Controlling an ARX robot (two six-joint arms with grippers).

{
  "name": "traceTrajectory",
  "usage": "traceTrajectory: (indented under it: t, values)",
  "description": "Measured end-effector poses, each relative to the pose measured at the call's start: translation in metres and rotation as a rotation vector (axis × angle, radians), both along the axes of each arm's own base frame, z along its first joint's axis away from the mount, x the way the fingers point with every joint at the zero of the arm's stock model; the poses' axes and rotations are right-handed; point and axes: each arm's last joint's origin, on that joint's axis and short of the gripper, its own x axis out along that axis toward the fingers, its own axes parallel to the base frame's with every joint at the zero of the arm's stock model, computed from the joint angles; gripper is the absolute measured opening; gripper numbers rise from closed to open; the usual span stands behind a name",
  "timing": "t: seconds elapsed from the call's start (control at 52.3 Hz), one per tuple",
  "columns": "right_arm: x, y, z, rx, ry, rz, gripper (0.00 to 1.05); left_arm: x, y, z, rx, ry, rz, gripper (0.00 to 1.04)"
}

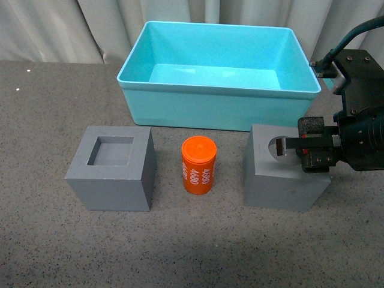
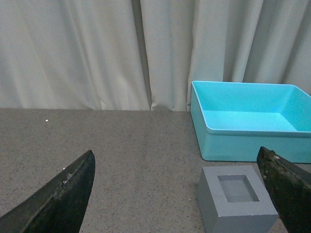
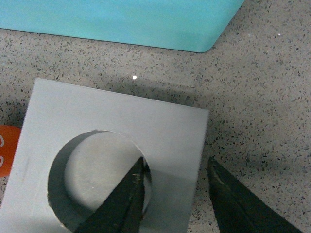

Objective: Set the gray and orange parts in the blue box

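Note:
The blue box (image 1: 210,87) stands empty at the back centre. In front of it, in a row on the table, sit a gray cube with a square recess (image 1: 114,180), an orange cylinder (image 1: 198,165) with white numbers, and a gray cube with a round recess (image 1: 276,189). My right gripper (image 1: 297,153) is open at the round-recess cube (image 3: 97,111). One finger (image 3: 126,199) is inside the recess and the other (image 3: 233,199) is outside the cube's right wall. My left gripper (image 2: 176,153) is open and empty above the table, with the square-recess cube (image 2: 212,213) near one finger (image 2: 286,189).
Pale curtains (image 1: 90,24) hang behind the gray speckled table (image 1: 198,246). The blue box also shows in the left wrist view (image 2: 243,141) and the right wrist view (image 3: 121,24). A sliver of the orange cylinder (image 3: 7,150) lies beside the round-recess cube.

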Motion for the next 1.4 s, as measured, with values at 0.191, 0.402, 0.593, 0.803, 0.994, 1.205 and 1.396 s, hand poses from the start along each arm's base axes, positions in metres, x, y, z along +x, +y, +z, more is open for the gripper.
traceTrajectory:
  t: [0.191,0.402,0.593,0.803,0.994,1.205,1.396]
  values:
    - [-0.001,0.000,0.004,0.018,0.012,-0.016,0.18,0.000,0.000,0.000,0.000,0.000,0.000,0.98]
    - [-0.018,-0.006,0.040,0.088,-0.093,0.015,0.17,0.000,0.000,0.000,0.000,0.000,0.000,0.98]
    - [-0.021,-0.008,0.095,0.168,-0.282,0.058,0.17,0.000,0.000,0.000,0.000,0.000,0.000,0.98]
    - [0.015,-0.006,0.136,0.186,-0.492,0.025,0.17,0.000,0.000,0.000,0.000,0.000,0.000,0.98]
    - [0.059,0.001,0.120,0.155,-0.462,-0.009,0.17,0.000,0.000,0.000,0.000,0.000,0.000,0.98]
    - [0.095,0.007,0.085,0.131,-0.343,0.002,0.17,0.000,0.000,0.000,0.000,0.000,0.000,0.98]
    - [0.118,0.006,0.062,0.107,-0.273,-0.005,0.17,0.000,0.000,0.000,0.000,0.000,0.000,0.98]
